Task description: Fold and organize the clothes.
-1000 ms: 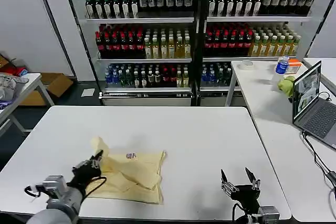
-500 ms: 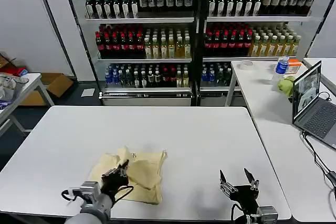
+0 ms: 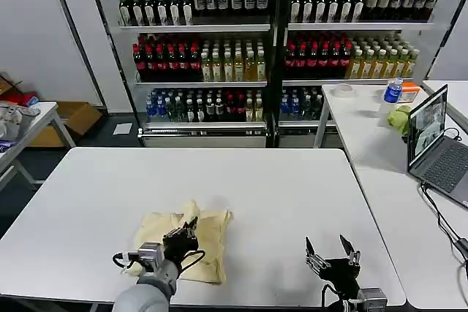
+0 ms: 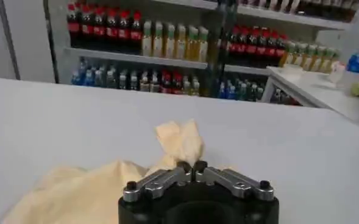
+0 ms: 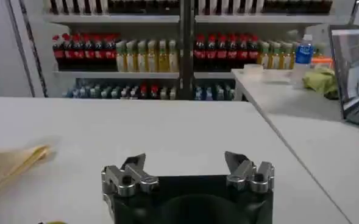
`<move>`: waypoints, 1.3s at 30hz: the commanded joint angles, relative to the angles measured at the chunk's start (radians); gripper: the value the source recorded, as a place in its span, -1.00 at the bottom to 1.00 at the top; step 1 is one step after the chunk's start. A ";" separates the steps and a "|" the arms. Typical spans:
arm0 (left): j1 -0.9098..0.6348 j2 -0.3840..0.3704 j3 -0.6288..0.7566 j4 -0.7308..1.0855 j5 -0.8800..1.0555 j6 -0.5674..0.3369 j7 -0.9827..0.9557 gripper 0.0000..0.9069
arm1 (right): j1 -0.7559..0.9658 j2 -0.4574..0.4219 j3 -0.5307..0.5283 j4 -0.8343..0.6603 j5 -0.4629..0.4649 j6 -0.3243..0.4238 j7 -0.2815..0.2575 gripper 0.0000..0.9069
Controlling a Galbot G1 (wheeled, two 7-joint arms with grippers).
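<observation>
white table (image 3: 278,188), cream garment (image 3: 212,235), bottle shelves (image 3: 278,42) behind

Open surface (image 3: 292,188) right of and beyond the garment (image 3: 212,228); probably free passage between left hand (image 3: 183,237) and right hand (image 3: 330,251).

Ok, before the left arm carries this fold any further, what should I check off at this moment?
1. Left gripper shut on the garment: ok, fingers pinch a raised tuft of cloth.
2. Held cloth lifted over the garment's middle: ok.
3. Garment lying flat and smooth: not ok, it is bunched and creased.
4. Right gripper away from the cloth: ok, open, parked near the table's front edge.
5. Bare tabletop beside the garment to lay the fold: ok.
6. Neck label position: cannot tell.
</observation>
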 commanded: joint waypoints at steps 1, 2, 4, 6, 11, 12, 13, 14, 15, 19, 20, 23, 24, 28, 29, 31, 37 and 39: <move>-0.045 -0.016 0.032 0.034 0.014 -0.001 0.019 1.00 | -0.001 0.001 0.002 0.000 0.000 -0.001 0.000 1.00; -0.045 -0.017 0.030 0.032 0.012 -0.004 0.027 1.00 | -0.001 0.001 0.002 0.000 0.000 -0.001 0.000 1.00; -0.039 -0.016 0.025 0.022 0.003 -0.019 0.053 1.00 | 0.000 0.003 0.001 0.000 0.000 -0.001 0.001 1.00; -0.030 -0.014 0.016 0.003 -0.018 -0.037 0.068 1.00 | 0.002 0.004 0.000 0.000 0.000 -0.002 0.001 1.00; 0.017 0.002 -0.045 -0.076 -0.143 -0.086 0.110 1.00 | 0.008 0.011 -0.008 -0.004 -0.002 -0.002 0.001 1.00; 0.041 0.009 -0.066 -0.097 -0.184 -0.088 0.123 1.00 | 0.009 0.012 -0.009 -0.005 -0.002 -0.002 0.001 1.00; 0.062 0.019 -0.087 -0.113 -0.197 -0.094 0.129 1.00 | 0.011 0.014 -0.011 -0.006 -0.003 -0.002 0.001 1.00; 0.071 0.025 -0.099 -0.123 -0.209 -0.096 0.129 1.00 | 0.012 0.016 -0.013 -0.007 -0.003 -0.003 0.001 1.00; 0.095 0.038 -0.134 -0.147 -0.231 -0.097 0.133 1.00 | 0.014 0.018 -0.015 -0.007 -0.004 -0.003 0.001 1.00; 0.158 0.075 -0.258 -0.194 -0.280 -0.088 0.131 1.00 | 0.019 0.024 -0.022 -0.008 -0.006 -0.003 0.001 1.00; 0.169 0.082 -0.287 -0.198 -0.289 -0.084 0.129 1.00 | 0.019 0.025 -0.023 -0.008 -0.006 -0.003 0.000 1.00; 0.206 0.128 -0.400 -0.181 -0.286 -0.053 0.131 1.00 | 0.020 0.029 -0.026 -0.010 -0.008 -0.002 0.000 1.00; 0.214 0.137 -0.434 -0.169 -0.289 -0.039 0.132 1.00 | 0.020 0.030 -0.027 -0.010 -0.009 -0.002 -0.001 1.00; 0.231 0.180 -0.536 -0.101 -0.312 0.017 0.148 1.00 | 0.020 0.033 -0.029 -0.008 -0.010 -0.001 -0.001 1.00; 0.233 0.185 -0.547 -0.076 -0.316 0.027 0.153 1.00 | 0.020 0.034 -0.029 -0.007 -0.010 -0.001 -0.001 1.00; 0.233 0.192 -0.562 -0.042 -0.323 0.040 0.172 1.00 | 0.019 0.034 -0.030 -0.007 -0.011 -0.001 -0.001 1.00; 0.224 0.182 -0.550 0.042 -0.339 0.053 0.245 1.00 | 0.008 0.034 -0.023 0.005 -0.013 -0.001 -0.001 1.00; 0.222 0.176 -0.540 0.064 -0.348 0.053 0.264 1.00 | 0.000 0.031 -0.016 0.010 -0.012 0.000 -0.002 1.00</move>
